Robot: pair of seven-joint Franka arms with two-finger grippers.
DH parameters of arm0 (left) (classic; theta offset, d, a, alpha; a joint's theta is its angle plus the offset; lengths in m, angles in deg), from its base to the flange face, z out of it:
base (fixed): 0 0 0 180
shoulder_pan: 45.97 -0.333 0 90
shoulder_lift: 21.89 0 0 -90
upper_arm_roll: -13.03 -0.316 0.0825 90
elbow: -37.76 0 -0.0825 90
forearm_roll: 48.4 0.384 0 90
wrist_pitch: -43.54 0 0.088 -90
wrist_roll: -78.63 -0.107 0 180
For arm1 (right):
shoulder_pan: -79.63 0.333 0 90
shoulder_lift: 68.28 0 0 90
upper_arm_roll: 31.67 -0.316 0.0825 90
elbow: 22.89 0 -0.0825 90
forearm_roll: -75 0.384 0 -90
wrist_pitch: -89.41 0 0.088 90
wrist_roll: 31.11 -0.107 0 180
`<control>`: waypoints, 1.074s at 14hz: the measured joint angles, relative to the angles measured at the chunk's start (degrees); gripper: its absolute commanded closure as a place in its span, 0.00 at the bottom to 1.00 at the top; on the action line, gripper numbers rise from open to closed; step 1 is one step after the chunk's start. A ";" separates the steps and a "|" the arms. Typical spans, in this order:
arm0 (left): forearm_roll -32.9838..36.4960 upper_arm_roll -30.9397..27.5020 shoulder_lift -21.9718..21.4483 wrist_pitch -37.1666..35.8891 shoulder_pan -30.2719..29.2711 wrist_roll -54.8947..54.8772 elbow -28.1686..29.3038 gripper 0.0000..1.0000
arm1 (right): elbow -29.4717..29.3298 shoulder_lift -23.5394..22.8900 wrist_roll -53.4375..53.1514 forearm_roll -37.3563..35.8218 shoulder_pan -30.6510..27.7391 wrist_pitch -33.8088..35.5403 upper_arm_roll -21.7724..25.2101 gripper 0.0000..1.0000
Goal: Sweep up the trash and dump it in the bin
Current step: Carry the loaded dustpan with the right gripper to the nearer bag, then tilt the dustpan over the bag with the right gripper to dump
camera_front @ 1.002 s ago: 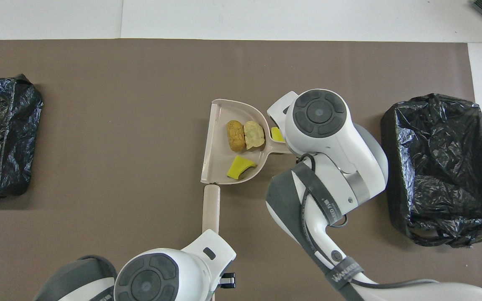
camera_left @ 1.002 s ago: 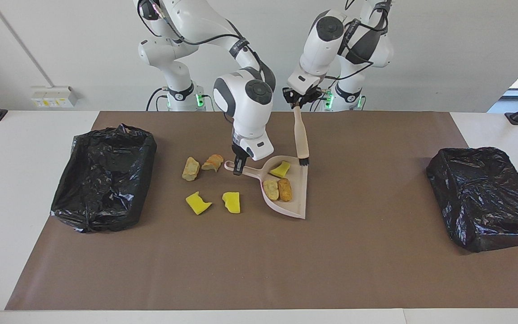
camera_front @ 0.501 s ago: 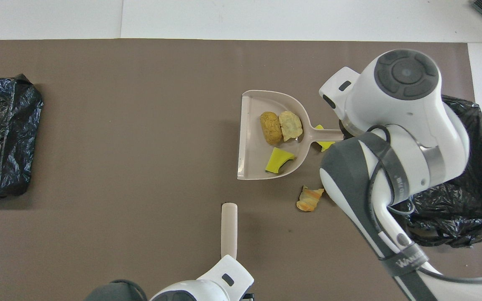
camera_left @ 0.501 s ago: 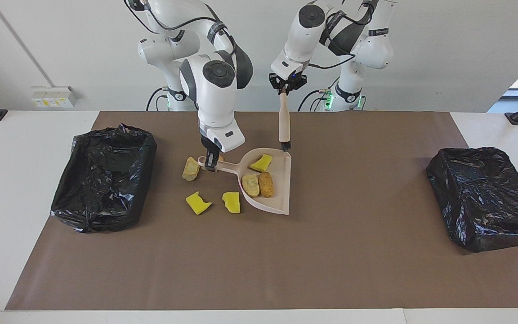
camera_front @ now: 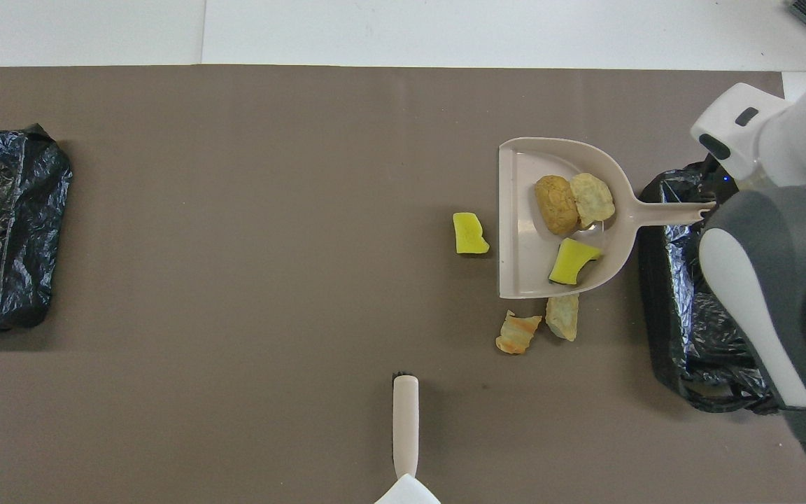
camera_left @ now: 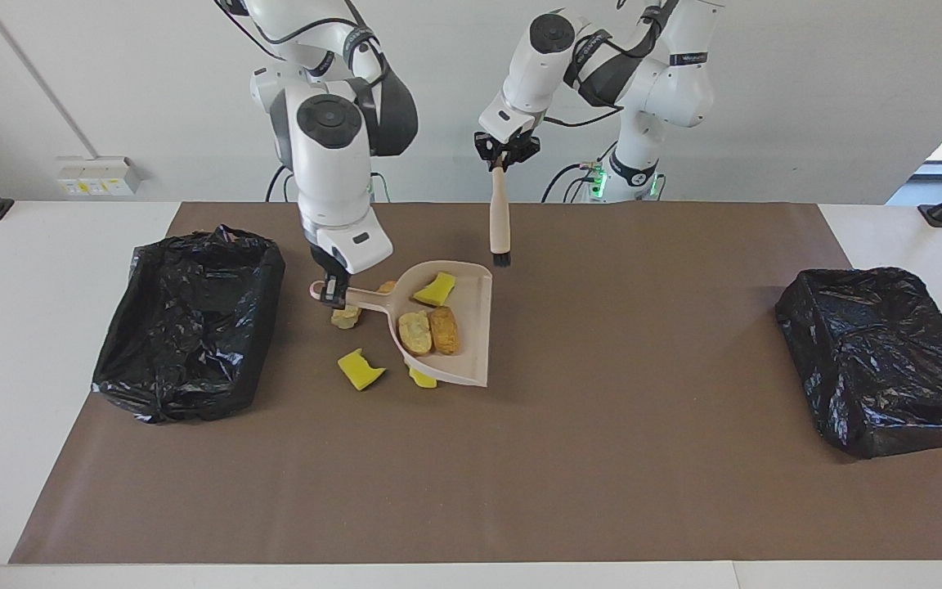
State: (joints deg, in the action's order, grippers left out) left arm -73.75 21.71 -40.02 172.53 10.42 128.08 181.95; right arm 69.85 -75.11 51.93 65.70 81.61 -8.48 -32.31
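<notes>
We see lifted dustpan (camera_left: 455, 327) hiding part of yellow chunk (camera_left: 420, 378); overhead, right arm covers part of bin (camera_front: 683, 308); left tool shows near bottom frame edge.

Bright, even room light fills the space, and daylight spills in at the left arm's end by the wall. Shadows are soft and short: a faint one under the dustpan (camera_left: 461, 327), a dim patch beneath the brush (camera_front: 405, 420). The black bin bags (camera_left: 189, 323) catch crinkly highlights. Both views look sharp, with no obvious warping at the edges.
</notes>
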 measured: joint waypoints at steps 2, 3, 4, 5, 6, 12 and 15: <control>-0.72 0.00 1.60 2.43 0.44 0.00 0.79 1.00 | -0.02 1.08 5.36 -0.03 -3.83 0.49 0.09 1.00; -0.98 0.01 2.58 3.51 0.63 0.00 1.02 1.00 | -0.02 1.50 8.61 -0.04 -5.96 0.54 0.14 1.00; -1.24 -0.01 3.41 4.22 0.84 0.00 1.17 1.00 | -0.02 1.76 11.93 -0.04 -8.27 0.53 0.19 1.00; -1.46 -0.01 3.84 4.45 1.00 0.00 1.23 1.00 | -0.02 1.85 14.83 -0.04 -10.33 0.51 0.24 1.00; -1.66 -0.01 4.00 4.51 1.08 0.00 1.30 1.00 | -0.02 1.85 17.47 -0.04 -12.36 0.47 0.26 1.00; -3.67 -0.02 4.56 6.58 1.13 -0.10 2.40 1.00 | -0.03 2.35 24.42 -0.04 -21.24 -1.42 0.40 1.00; -4.56 -0.27 4.86 6.93 1.12 -1.44 2.41 1.00 | 0.01 2.47 24.46 -0.37 -21.96 -1.62 0.52 1.00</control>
State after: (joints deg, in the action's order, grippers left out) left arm -78.31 21.44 -35.16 179.46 11.54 126.64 184.36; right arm 69.86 -72.64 76.39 65.33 59.65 -10.10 -31.79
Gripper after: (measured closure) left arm 0.731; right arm 0.678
